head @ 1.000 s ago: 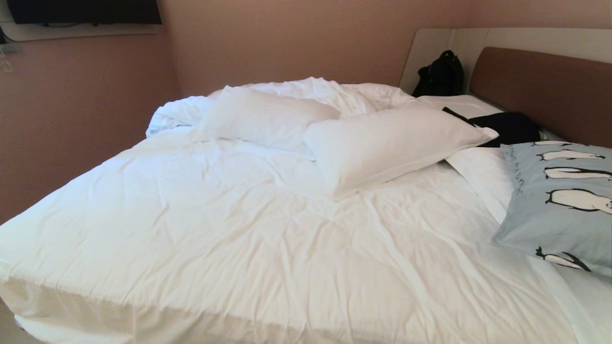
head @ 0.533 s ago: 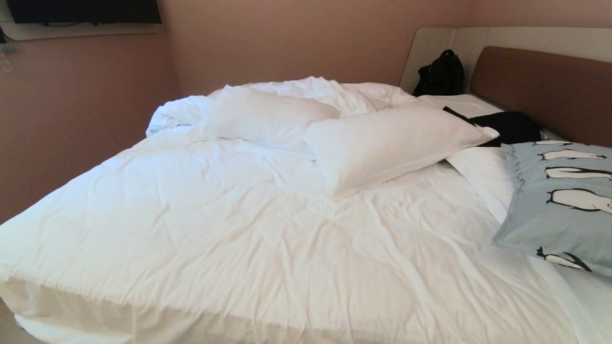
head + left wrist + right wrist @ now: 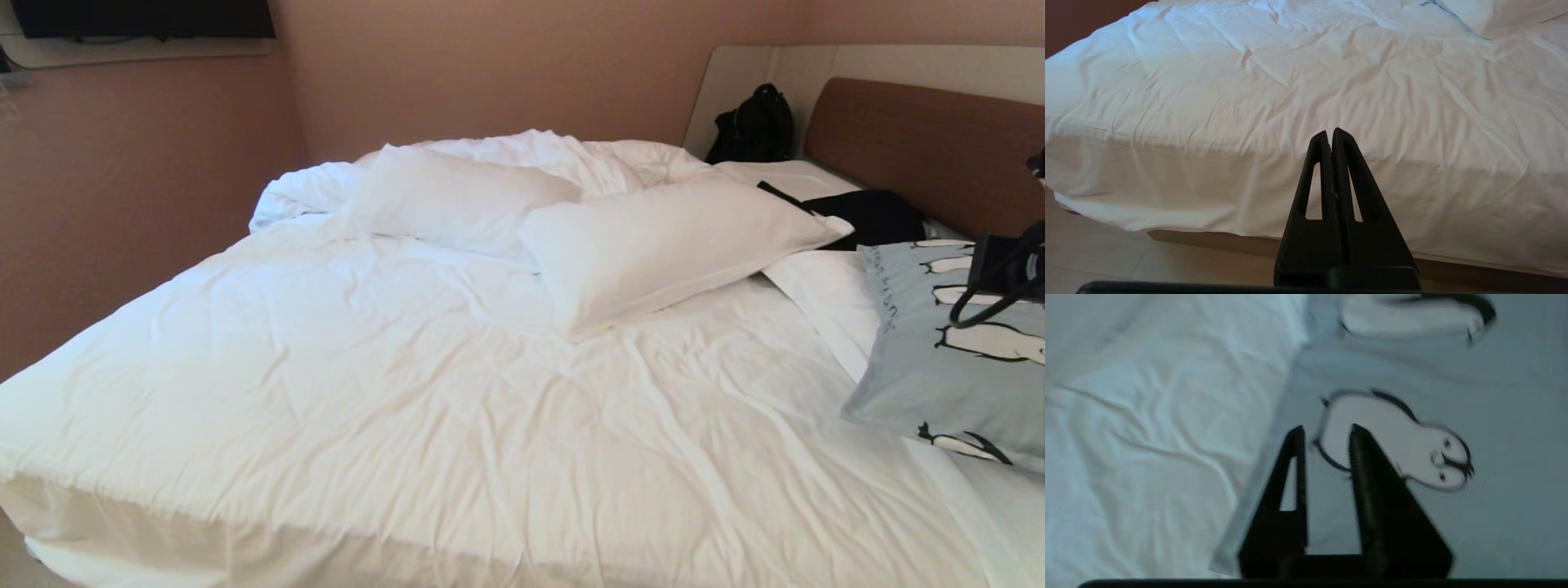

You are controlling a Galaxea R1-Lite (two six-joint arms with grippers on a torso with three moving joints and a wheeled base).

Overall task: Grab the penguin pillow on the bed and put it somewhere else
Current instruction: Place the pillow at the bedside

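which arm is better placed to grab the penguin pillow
Right. The right tool is open above the penguin pillow near its edge, while the left tool is shut, by the near side of the bed.

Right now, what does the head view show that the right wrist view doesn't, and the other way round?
Head view only: two plain white pillows, a black bag, the brown headboard, dark clothing.

Right wrist view only: the right gripper, fingers parted, above a printed penguin near the pillow's edge.

Both: the penguin pillow lying on the bed, with white bedding beside it.
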